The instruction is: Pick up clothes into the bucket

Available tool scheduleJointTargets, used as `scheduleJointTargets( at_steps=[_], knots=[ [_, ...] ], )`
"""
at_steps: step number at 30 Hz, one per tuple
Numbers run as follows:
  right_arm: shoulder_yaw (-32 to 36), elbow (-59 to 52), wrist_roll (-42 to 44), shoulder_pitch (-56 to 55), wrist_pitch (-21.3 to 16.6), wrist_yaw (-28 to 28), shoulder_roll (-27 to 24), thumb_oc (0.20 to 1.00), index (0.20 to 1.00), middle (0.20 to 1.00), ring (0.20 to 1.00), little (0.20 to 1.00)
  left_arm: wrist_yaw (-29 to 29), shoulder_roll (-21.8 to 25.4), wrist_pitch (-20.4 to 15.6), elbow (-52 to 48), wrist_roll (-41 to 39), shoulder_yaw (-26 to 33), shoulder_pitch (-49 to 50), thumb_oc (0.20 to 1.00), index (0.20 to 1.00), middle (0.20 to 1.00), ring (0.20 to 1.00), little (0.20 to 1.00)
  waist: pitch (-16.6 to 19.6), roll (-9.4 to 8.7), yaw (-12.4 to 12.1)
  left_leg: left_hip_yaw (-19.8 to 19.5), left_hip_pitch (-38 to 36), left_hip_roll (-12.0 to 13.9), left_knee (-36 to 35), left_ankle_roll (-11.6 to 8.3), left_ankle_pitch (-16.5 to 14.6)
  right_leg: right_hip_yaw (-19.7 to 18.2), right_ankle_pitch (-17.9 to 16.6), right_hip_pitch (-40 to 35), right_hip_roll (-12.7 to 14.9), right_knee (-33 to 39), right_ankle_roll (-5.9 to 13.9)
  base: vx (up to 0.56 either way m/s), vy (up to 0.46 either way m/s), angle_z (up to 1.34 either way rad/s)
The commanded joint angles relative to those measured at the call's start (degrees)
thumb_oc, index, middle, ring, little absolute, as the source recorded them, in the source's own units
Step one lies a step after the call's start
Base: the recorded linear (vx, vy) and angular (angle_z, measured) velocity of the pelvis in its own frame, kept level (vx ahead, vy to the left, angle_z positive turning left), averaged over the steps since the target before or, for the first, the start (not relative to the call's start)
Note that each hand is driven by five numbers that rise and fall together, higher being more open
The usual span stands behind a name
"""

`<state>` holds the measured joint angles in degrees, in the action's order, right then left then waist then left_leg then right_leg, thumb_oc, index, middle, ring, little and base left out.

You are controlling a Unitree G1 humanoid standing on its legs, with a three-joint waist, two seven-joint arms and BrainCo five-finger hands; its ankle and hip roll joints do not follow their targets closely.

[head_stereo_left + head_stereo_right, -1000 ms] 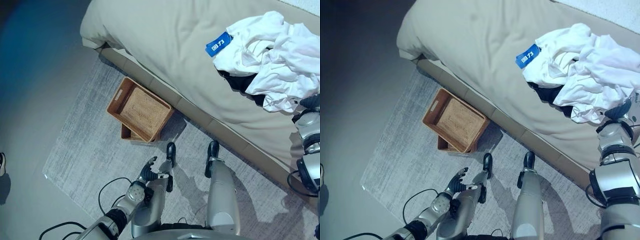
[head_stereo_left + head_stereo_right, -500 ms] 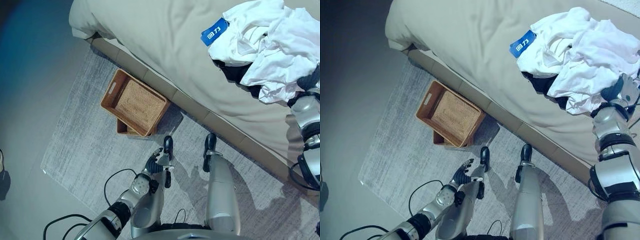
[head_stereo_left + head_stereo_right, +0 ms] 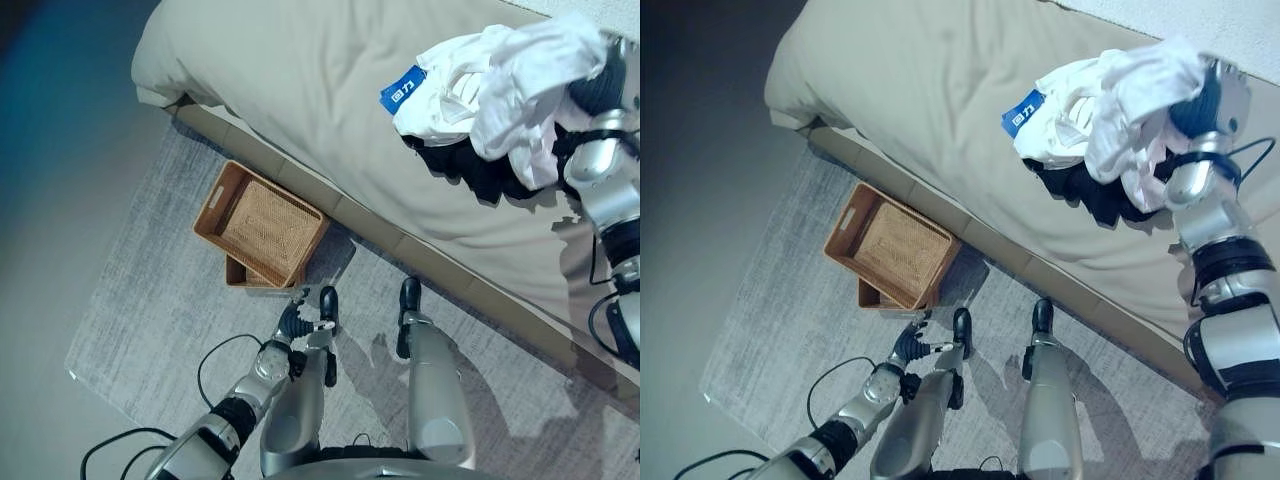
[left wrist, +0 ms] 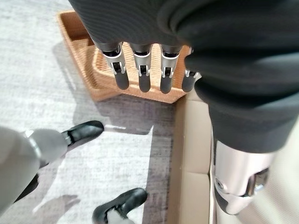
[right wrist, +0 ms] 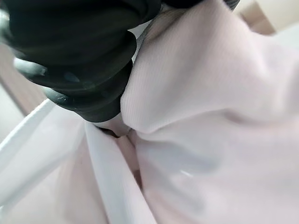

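Now the right hand point(image 3: 1205, 100) is sitting higher toward the upper right of the frame than a moment ago, and a fold of the white clothes point(image 3: 500, 90) is riding up with it, draping over the dark garment point(image 3: 470, 170) on the bed point(image 3: 300, 90). That suggests the pick-up is under way, though the fingers are buried in cloth in the right wrist view, so I cannot tell how they are closing. The left hand point(image 4: 140, 65) is hanging with fingers straight and empty at the lower centre, near the wicker basket point(image 3: 262, 225) on the rug point(image 3: 140, 300). A blue tag point(image 3: 402, 90) is lying at the pile's left edge.
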<state>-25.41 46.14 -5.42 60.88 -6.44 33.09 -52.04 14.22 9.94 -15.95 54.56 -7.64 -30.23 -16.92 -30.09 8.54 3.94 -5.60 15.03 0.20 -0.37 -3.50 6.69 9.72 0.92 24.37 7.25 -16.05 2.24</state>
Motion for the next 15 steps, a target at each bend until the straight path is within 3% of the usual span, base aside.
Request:
scheduleJointTargets(
  at_steps=[1,8,11,15],
  knots=[
    [1.8,-7.3,-0.7,6.8,-3.3,2.8,-3.1,0.200,0.200,0.200,0.200,0.200,0.7,3.5,-0.7,2.9,2.8,1.8,2.6,1.000,1.000,1.000,1.000,1.000,4.2,-8.17,0.8,1.0,-0.2,-1.6,4.1,-0.18,-3.0,-2.2,-1.9,-6.8,2.5,4.6,4.95,0.04,0.019,-0.08],
    [4.2,-12.2,-0.8,7.4,-3.6,2.0,-6.4,0.200,0.200,0.200,0.200,0.200,-1.2,6.2,-0.5,2.9,4.4,4.6,5.1,1.000,1.000,1.000,1.000,1.000,10.4,-11.29,0.9,3.2,-5.8,-1.1,2.9,0.24,-4.7,-2.6,-2.5,-13.2,0.9,8.7,5.56,0.09,0.032,-0.25],
    [6.0,-13.6,-0.2,7.0,-3.4,1.0,-8.3,0.200,0.200,0.200,0.200,0.200,-1.5,7.7,-1.2,-0.9,3.8,6.5,6.4,1.000,1.000,1.000,1.000,1.000,14.4,-12.74,0.7,3.7,-8.6,-0.7,3.4,0.46,-6.4,-2.6,-2.1,-16.9,0.5,10.0,5.70,0.10,0.036,-0.14],
    [6.9,-14.5,0.0,5.9,-3.3,0.0,-8.8,0.200,0.200,0.200,0.200,0.200,-2.8,9.1,-1.6,-7.6,1.4,7.7,8.4,1.000,1.000,1.000,1.000,1.000,17.1,-13.68,0.3,4.3,-10.6,-0.4,4.2,0.58,-7.6,-3.0,-2.0,-19.3,0.2,11.0,5.79,0.10,0.006,-0.07]
  ],
)
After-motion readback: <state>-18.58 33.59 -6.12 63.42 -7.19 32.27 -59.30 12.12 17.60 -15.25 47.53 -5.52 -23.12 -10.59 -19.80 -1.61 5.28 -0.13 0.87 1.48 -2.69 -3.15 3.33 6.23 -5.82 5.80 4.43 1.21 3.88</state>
